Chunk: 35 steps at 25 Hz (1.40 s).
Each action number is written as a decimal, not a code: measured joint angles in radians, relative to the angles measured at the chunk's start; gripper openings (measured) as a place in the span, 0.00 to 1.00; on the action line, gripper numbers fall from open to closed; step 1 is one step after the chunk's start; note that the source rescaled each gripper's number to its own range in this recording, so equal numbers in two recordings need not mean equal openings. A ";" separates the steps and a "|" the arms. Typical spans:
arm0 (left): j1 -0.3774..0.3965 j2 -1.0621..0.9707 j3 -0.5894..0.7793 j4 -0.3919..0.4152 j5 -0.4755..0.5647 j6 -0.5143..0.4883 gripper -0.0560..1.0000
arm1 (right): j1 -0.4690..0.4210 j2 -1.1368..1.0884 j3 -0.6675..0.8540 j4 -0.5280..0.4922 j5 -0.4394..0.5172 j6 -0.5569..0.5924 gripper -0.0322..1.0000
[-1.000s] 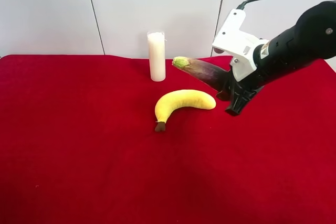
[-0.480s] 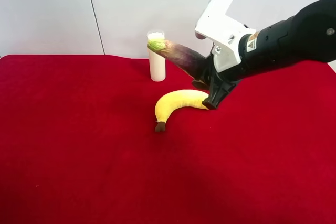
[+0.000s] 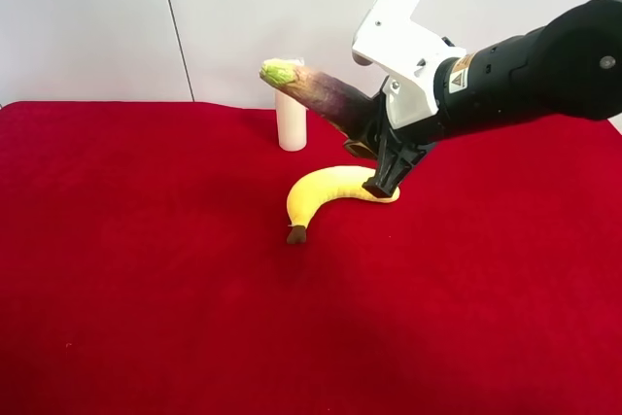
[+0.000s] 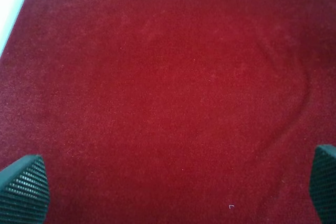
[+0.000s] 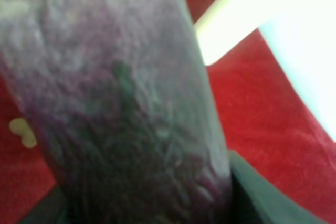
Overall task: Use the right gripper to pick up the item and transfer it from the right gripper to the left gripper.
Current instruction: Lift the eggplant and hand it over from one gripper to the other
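Observation:
The eggplant (image 3: 321,94) is dark purple fading to lilac with a green stem tip. My right gripper (image 3: 374,148), with its white housing, is shut on the dark end and holds the eggplant in the air, stem tip pointing up and to the view's left, in front of the candle. In the right wrist view the eggplant (image 5: 121,108) fills most of the frame. My left gripper (image 4: 168,187) is open and empty above bare red cloth; only its two fingertips (image 4: 23,187) show. It is out of the exterior high view.
A yellow banana (image 3: 330,196) lies on the red cloth (image 3: 146,269) just below the held eggplant. A white pillar candle (image 3: 291,123) stands behind it near the cloth's far edge; it also shows in the right wrist view (image 5: 231,19).
My right gripper has lifted the eggplant higher and carried it toward the view's left, so its stem tip now overlaps the candle top. Banana and candle have not moved.

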 joint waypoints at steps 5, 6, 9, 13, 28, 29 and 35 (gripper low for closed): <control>0.000 0.000 0.000 0.000 0.000 0.000 1.00 | 0.000 0.000 0.000 0.000 -0.001 0.000 0.03; 0.000 0.000 0.000 0.000 0.000 0.000 1.00 | 0.000 0.000 0.000 0.000 -0.001 0.000 0.03; 0.000 0.000 0.000 0.000 0.000 0.000 1.00 | 0.000 0.000 0.000 0.000 -0.001 0.001 0.03; 0.000 0.000 0.000 0.000 0.000 0.000 1.00 | 0.000 0.000 0.000 0.000 -0.002 0.001 0.03; 0.000 0.000 0.000 0.000 0.000 0.000 1.00 | 0.000 0.000 0.000 0.000 -0.002 0.001 0.03; 0.000 0.000 0.000 0.000 0.000 0.000 1.00 | 0.000 0.000 0.000 0.000 -0.002 0.001 0.03; 0.000 0.013 -0.014 -0.001 0.001 0.000 1.00 | 0.000 0.000 0.000 0.000 -0.002 0.001 0.03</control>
